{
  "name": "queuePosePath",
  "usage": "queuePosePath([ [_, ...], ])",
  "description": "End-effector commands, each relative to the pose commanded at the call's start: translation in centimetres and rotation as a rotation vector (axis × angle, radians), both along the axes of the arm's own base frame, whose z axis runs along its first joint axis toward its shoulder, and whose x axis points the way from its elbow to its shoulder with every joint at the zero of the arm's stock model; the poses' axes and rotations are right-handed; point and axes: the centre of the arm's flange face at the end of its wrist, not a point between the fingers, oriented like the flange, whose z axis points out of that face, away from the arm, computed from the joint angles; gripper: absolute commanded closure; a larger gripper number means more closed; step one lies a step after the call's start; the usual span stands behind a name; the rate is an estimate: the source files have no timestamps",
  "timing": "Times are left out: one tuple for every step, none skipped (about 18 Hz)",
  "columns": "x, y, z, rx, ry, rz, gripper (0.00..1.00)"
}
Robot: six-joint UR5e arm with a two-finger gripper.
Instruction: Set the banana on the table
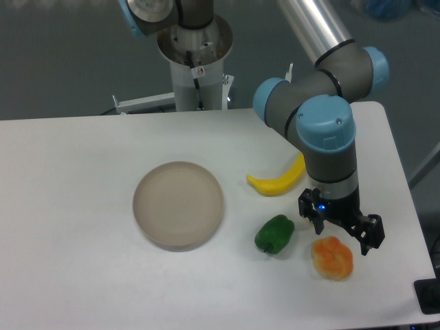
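Banana [277, 183] lies on the tabletop [69, 206], right of the plate [178, 204]; placement looks done. Gripper [341, 230] jaws released, empty; next: retract clear.

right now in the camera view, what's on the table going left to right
plate → green pepper → bread roll. The banana lies above the pepper and overlaps it sideways, so its place is unclear; the open gripper hangs over the bread roll.

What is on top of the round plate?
Nothing lies on the plate; its whole top shows bare. The banana lies beside it on the table.
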Motion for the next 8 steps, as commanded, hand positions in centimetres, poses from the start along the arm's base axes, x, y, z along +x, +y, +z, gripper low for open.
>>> queuePosePath([
  [-0.02,0.02,0.08,0.001,0.001,0.0,0.0],
  [-0.1,0.11,0.28,0.004,0.005,-0.001,0.0],
  [-0.28,0.14,0.46,0.006,0.007,0.0,0.0],
  [-0.2,0.19,0.46,0.004,0.008,-0.004,0.0],
  [-0.28,0.03,0.51,-0.006,0.019,0.003,0.0],
  [-0.45,-0.1,0.45,-0.021,0.034,0.01,0.0],
  [-0.47,-0.07,0.43,-0.027,0.041,0.013,0.0],
  [-0.31,0.11,0.41,-0.024,0.04,0.014,0.0],
])
